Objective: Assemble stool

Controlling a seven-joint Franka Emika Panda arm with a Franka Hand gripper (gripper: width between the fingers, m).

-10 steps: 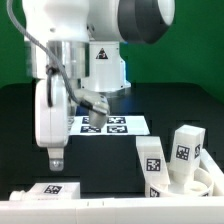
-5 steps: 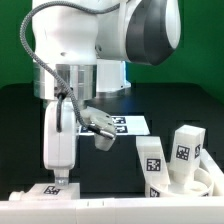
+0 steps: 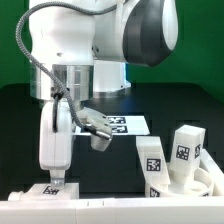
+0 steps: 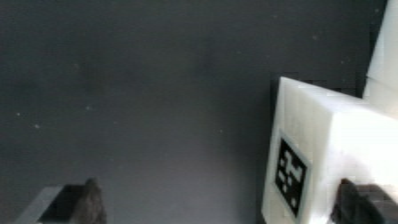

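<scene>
A white stool leg with a black-and-white tag lies at the front of the table, toward the exterior view's left. My gripper points straight down just above it. In the wrist view the gripper is open, and the leg lies under the dark right fingertip, not gripped. Two more tagged legs stand at the exterior view's right. Beside them is the round seat, partly cut off by the frame edge.
The marker board lies on the black table behind the arm. A white rail runs along the table's front edge. The robot's body fills the upper part of the exterior view.
The arm has turned and lowered the gripper toward the leg at the front left. In the last half second it dropped only a little further.
</scene>
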